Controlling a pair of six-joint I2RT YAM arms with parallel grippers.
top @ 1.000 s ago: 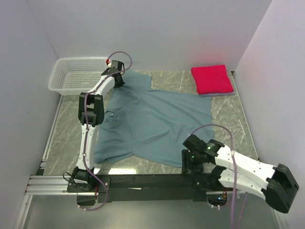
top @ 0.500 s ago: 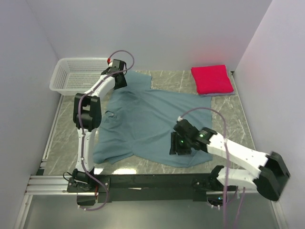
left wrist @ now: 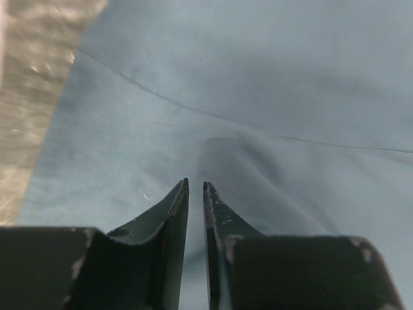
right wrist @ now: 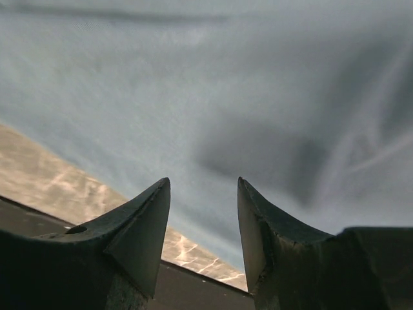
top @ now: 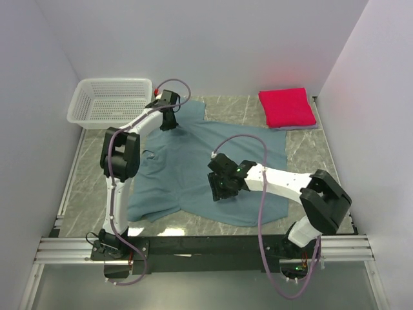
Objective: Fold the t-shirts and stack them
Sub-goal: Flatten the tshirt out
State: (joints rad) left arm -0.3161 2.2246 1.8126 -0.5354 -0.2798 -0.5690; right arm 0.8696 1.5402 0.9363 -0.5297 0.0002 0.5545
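Table: grey marbled top (top: 308, 169) boxed in by plain white walls, with a white basket (top: 113, 81) at the far left corner.
Teal shirt (top: 193, 161): spread flat across the middle, collar to the left, hem to the right, one sleeve far and one near.
Finished pile: pink shirt (top: 287, 106) folded square at the far right corner, a lavender one (top: 295, 128) showing as a thin edge beneath it.
Left gripper (top: 169, 121): down at the far sleeve, fingers (left wrist: 173, 210) drawn to a thin slit. I cannot tell if any cloth is caught between them.
Right gripper (top: 216, 188): low over the shirt's middle, jaws moderately apart, nothing in them.
Step in hand: my guess is the first fold of the teal shirt is being set up.
Doing it well: take cloth at an edge, not mid-body, one layer only. Lift both ends evenly so the fold line runs straight, and lay it down without dragging the rest into wrinkles.
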